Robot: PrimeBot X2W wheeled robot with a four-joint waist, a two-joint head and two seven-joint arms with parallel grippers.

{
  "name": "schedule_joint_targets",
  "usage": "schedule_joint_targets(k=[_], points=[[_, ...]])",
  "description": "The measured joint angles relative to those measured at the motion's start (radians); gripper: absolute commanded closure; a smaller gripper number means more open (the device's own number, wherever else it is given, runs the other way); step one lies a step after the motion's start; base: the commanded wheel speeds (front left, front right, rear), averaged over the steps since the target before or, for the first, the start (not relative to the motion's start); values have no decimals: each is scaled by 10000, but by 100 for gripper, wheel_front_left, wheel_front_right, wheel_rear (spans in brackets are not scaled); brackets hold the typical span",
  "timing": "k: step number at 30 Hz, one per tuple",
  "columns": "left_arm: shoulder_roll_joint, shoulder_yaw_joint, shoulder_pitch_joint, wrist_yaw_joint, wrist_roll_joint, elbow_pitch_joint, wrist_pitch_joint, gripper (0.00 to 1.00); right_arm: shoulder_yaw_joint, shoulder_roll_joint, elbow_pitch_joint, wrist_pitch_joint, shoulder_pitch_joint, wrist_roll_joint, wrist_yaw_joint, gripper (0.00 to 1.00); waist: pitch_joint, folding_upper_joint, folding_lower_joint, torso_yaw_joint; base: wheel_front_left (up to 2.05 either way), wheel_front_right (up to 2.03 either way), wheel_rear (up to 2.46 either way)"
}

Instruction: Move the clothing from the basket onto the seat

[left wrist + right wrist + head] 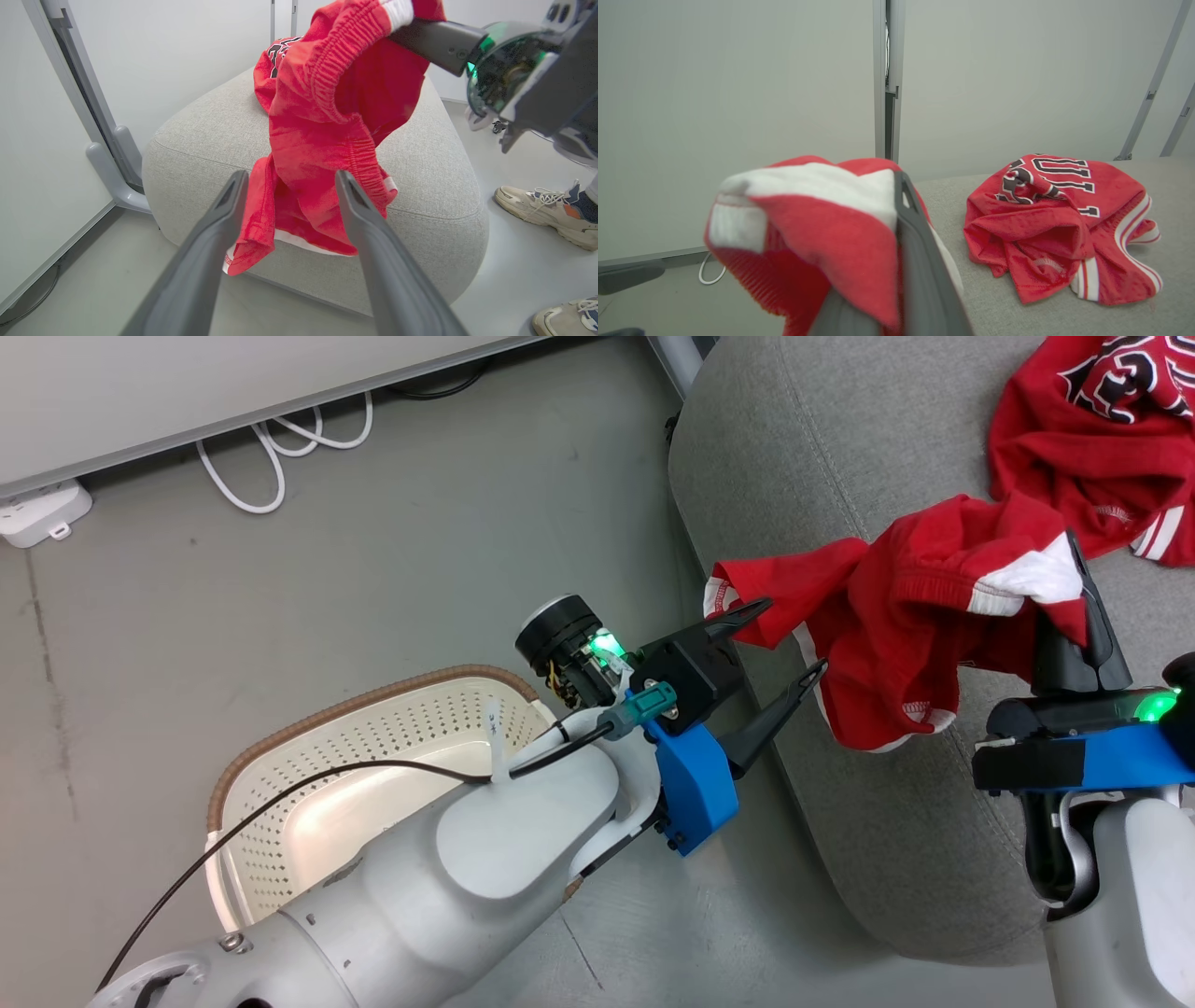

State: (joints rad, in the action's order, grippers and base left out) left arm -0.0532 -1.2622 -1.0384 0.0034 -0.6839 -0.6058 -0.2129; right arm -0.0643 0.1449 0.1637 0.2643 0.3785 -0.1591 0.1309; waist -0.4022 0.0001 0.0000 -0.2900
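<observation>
My right gripper (1074, 569) is shut on a red garment with white trim (896, 616) and holds it up; the fabric droops over the near edge of the grey seat (822, 476). In the right wrist view the gripper (896, 196) pinches that garment's white band (808, 219). My left gripper (794, 635) stands open at the garment's hanging end, and its fingers (233, 186) frame the cloth (317, 140); I cannot tell whether they touch. The lettered red garment (1102, 429) (1055, 210) lies crumpled on the seat. The basket (420, 728) sits on the floor, partly hidden by my left arm.
A person's pale sneakers (546, 205) stand on the floor right of the seat (210, 135). White cables (280, 448) and a power strip (42, 513) lie along the wall. A grey frame foot (117, 177) stands left of the seat.
</observation>
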Motion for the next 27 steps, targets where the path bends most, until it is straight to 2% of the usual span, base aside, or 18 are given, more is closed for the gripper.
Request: schedule_joint_targets(k=[10,16,20,27], points=[[-6,-29,-123,-21,104,-6,35,0,-98,-113,-50,0,43,2,0,100,-277,0,0,-42,0,0,0],[-77,46,-344,61,107,113,2,0,-263,40,-236,0,815,31,0,100,-571,0,0,6,0,0,0],[-276,184,-713,199,217,332,-4,0,-625,428,-564,0,1996,-25,0,100,-1007,0,0,8,0,0,0],[-897,307,-1365,439,512,838,186,0,-1482,1668,-961,0,4743,-232,2,100,-2201,0,1,-89,0,0,0]])
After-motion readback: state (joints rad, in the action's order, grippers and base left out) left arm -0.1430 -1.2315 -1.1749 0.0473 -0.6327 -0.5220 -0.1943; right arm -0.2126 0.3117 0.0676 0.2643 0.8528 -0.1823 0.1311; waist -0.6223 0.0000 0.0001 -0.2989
